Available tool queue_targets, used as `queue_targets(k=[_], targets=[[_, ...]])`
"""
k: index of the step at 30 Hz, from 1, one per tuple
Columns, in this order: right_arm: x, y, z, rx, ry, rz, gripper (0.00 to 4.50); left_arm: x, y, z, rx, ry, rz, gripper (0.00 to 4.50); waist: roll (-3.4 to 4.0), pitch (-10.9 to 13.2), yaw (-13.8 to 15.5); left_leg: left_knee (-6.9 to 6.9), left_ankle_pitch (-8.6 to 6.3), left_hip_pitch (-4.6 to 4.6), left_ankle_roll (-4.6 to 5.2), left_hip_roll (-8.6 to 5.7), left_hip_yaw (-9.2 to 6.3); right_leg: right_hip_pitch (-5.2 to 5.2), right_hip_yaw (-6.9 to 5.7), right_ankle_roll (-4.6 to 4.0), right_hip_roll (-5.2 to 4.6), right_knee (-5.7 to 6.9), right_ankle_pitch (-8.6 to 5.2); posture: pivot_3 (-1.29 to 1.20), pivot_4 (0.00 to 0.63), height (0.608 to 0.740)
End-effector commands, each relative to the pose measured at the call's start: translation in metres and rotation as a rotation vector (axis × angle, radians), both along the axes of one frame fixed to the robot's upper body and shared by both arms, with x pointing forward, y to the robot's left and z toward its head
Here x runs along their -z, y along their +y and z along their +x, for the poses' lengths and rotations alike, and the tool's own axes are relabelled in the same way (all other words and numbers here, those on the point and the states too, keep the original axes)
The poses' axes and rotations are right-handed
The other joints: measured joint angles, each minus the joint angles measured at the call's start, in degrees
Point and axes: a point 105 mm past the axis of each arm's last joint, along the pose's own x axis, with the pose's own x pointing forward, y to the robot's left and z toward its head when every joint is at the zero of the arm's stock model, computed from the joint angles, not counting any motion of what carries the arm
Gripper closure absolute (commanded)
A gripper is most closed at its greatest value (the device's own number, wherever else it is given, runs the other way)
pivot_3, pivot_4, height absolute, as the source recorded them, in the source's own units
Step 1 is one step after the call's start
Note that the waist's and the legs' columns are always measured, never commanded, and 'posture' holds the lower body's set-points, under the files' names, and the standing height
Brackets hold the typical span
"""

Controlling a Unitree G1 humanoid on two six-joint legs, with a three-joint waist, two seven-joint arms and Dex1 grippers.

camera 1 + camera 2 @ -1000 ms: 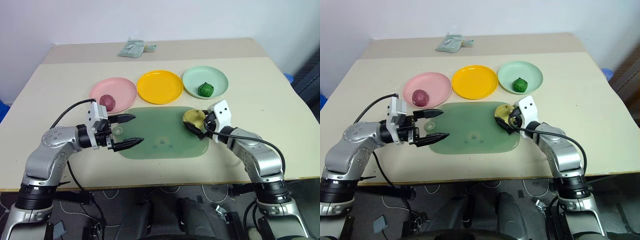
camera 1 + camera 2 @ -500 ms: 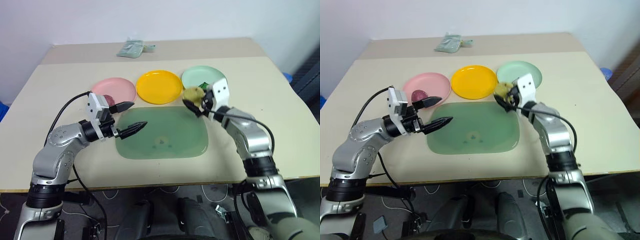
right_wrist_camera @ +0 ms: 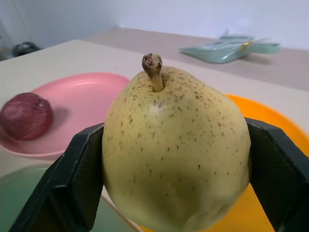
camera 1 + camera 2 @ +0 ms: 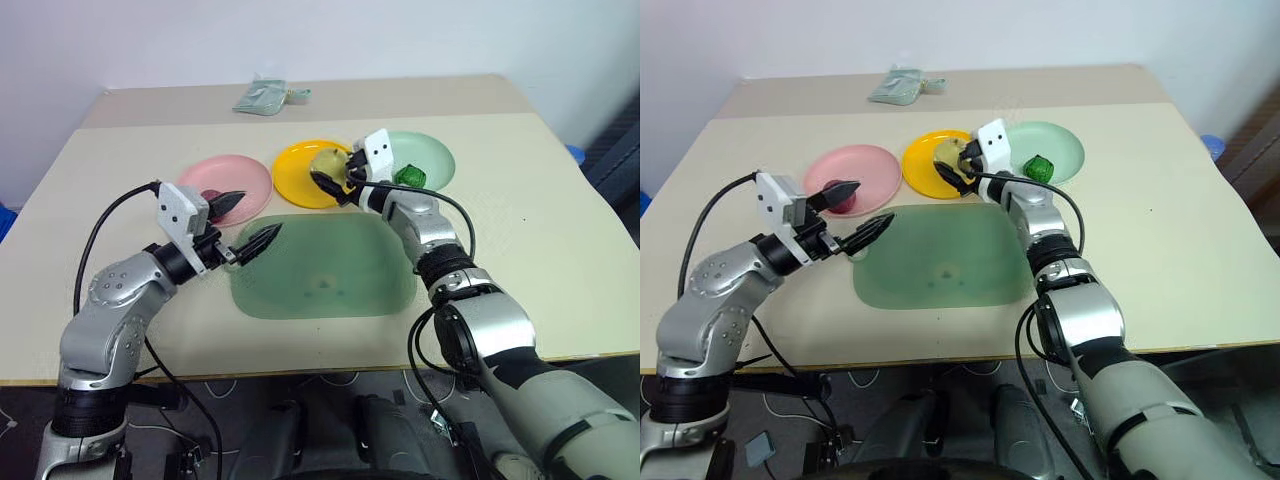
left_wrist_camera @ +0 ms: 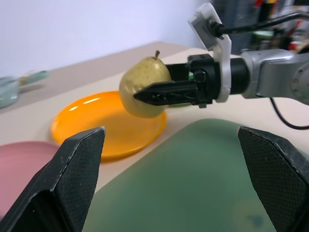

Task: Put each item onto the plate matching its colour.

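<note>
The right gripper (image 4: 335, 181), its fingers clamped on the pear (image 4: 328, 163), holds it above the yellow plate (image 4: 300, 176) at upper centre. At centre left, the left gripper (image 4: 250, 219) hangs fingers apart over the cutting board (image 4: 330, 270) edge, below the pink plate (image 4: 215, 172).

A green cutting board (image 4: 325, 265) lies at the middle of the beige table (image 4: 540, 250). At twelve o'clock, near the far edge, sits a pale green packet (image 4: 265, 95).
</note>
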Motion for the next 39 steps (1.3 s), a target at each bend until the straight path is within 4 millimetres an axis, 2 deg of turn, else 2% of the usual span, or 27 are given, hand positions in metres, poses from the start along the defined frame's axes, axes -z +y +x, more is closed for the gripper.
queue_targets(k=[1, 6, 10, 14, 16, 19, 24, 28, 34, 39], targets=[[-0.022, 0.014, 0.001, -0.017, -0.073, 0.026, 0.0, -0.014, 0.003, -0.008, -0.028, -0.051, -0.003, 0.0, 0.0, 0.0, 0.0, 0.0, 0.0, 0.0, 0.0, 0.0, 0.0, 0.0, 0.0, 0.0, 0.0, 0.01, 0.0, 0.0, 0.15, 0.74], [-0.028, 0.013, 0.003, 0.021, -0.113, 0.031, 0.0, -0.015, 0.004, -0.01, -0.047, -0.053, -0.005, 0.0, 0.0, 0.0, 0.1, 0.0, 0.0, 0.0, -0.01, -0.01, -0.01, -0.01, 0.0, 0.0, 0.01, 0.04, 0.0, 0.0, 0.15, 0.74], [-0.039, -0.005, 0.003, 0.03, -0.168, 0.057, 0.0, -0.015, 0.002, -0.008, -0.041, -0.052, -0.006, 0.0, 0.01, 0.0, 0.1, 0.01, 0.01, 0.0, -0.02, -0.01, -0.01, -0.01, -0.01, 0.0, 0.01, 0.06, 0.0, 0.0, 0.15, 0.74], [-0.051, -0.03, -0.006, 0.013, -0.243, 0.08, 0.0, -0.011, -0.003, -0.003, -0.033, -0.051, 0.006, 0.0, 0.01, 0.0, 0.2, 0.02, 0.0, 0.0, -0.01, -0.02, -0.01, -0.02, -0.01, -0.01, 0.01, 0.06, 0.0, 0.0, 0.15, 0.74], [-0.054, -0.043, -0.02, -0.001, -0.272, 0.077, 0.0, -0.008, -0.006, 0.0, -0.021, -0.044, 0.01, 0.0, 0.01, 0.0, 0.4, 0.02, -0.01, 0.0, 0.01, -0.02, -0.03, 0.0, -0.02, -0.01, 0.01, 0.06, 0.0, 0.0, 0.15, 0.74], [-0.05, -0.061, -0.055, -0.016, -0.273, 0.035, 0.0, -0.002, -0.009, 0.007, -0.015, -0.043, 0.048, 0.0, 0.01, 0.0, 0.6, 0.01, -0.02, -0.01, 0.02, -0.02, -0.05, -0.02, -0.02, -0.01, -0.01, 0.09, -0.01, 0.0, 0.15, 0.74], [-0.021, -0.085, -0.118, -0.019, -0.167, -0.075, 0.0, 0.009, -0.009, 0.015, 0.008, -0.03, 0.081, 0.0, 0.02, 0.0, 0.4, 0.03, -0.18, -0.02, 0.28, -0.02, -0.04, -0.05, 0.01, -0.02, -0.02, 0.13, -0.02, 0.0, 0.15, 0.74], [-0.003, -0.1, -0.157, 0.021, -0.078, -0.11, 0.0, 0.016, -0.003, 0.018, -0.006, -0.052, 0.111, 0.0, 0.02, 0.0, 0.6, 0.03, -0.19, 0.01, 0.27, 0.02, -0.02, -0.04, 0.02, -0.08, -0.03, 0.15, -0.07, 0.0, 0.15, 0.74], [0.022, -0.127, -0.191, 0.147, 0.039, -0.169, 0.0, 0.032, 0.007, 0.018, -0.051, -0.103, 0.137, 0.0, 0.0, 0.0, 1.6, 0.08, -0.21, 0.01, 0.28, 0.02, -0.03, 0.09, -0.01, -0.11, -0.06, -0.04, -0.1, 0.0, 0.15, 0.74], [0.024, -0.144, -0.198, 0.217, 0.062, -0.199, 0.0, 0.042, 0.004, 0.011, -0.001, -0.059, 0.144, 0.0, -0.02, 0.0, 2.0, 0.16, -0.24, 0.0, 0.25, 0.03, -0.03, 0.18, -0.03, -0.22, -0.06, -0.14, -0.16, 0.0, 0.15, 0.74]])
